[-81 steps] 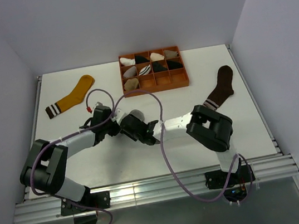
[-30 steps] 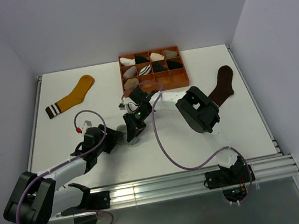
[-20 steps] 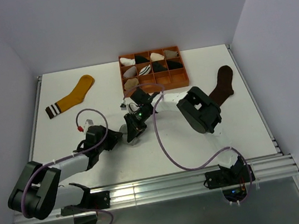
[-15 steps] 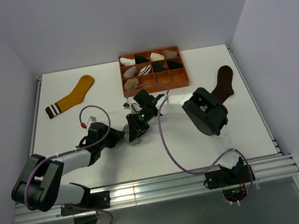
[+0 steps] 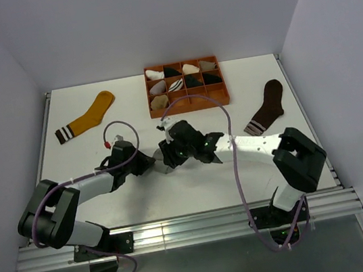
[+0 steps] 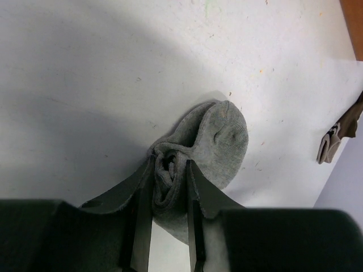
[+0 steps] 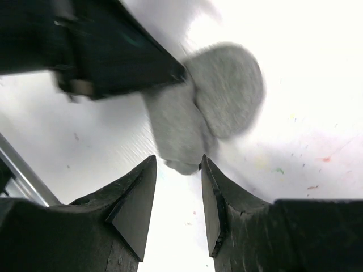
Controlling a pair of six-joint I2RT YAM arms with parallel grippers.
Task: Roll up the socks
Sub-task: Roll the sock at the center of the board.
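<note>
Near edge, middle of the white tabletop [image 5: 197, 192]: both arms reach inward and meet at one spot. Left gripper [image 6: 170, 168] is closed down tight on the rolled-up grey fabric sock [image 6: 218, 141], both fingers squeezing the bunched roll between them; the rounded toe end sticks out beyond the fingertips and lies on the table. Right gripper [image 7: 177, 165] points at the same sock from the other side, jaws parted. The sock's blunt end sits right at the mouth of the gap, and neither finger clearly presses it, so no hold on that side. The right wrist view is blurred, so contact there cannot be told for sure.

Further back left: flat mustard-yellow ankle sock with a striped cuff [image 5: 86, 117], unrolled, well apart from the arms. Further back right: flat dark brown ankle sock with a striped cuff [image 5: 267, 113], unrolled, toe pointing away.

Far centre: orange plastic divided tray [image 5: 189, 107]; small white, black and beige sock bundles [image 5: 174, 86] sit in its back compartments, and the front row looks bare but for a beige bundle at its left end.
</note>
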